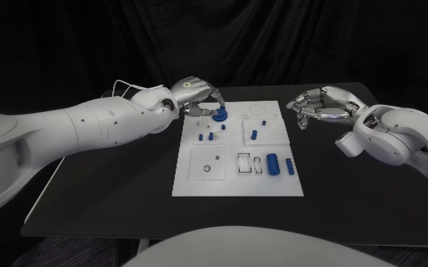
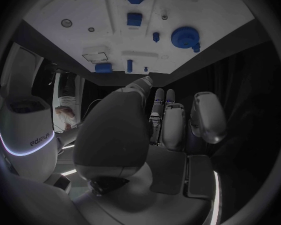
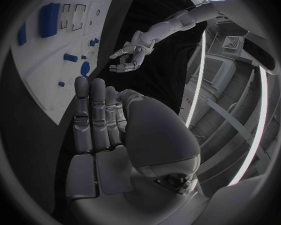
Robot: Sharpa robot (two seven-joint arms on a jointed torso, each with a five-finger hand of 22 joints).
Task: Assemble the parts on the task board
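The table (image 1: 107,199) is black. The task board (image 1: 234,183) on it is white. The small parts on the board are blue: a round blue disc (image 1: 219,116) at the far left and two darker blue cylinders (image 1: 273,163) near the right side. Both arms are white, and the left hand (image 1: 198,97) and right hand (image 1: 321,109) are silver. The curtain (image 1: 268,26) behind is black.

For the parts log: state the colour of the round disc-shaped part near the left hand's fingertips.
Blue. The round disc-shaped part shows best in the left wrist view, on the white task board.
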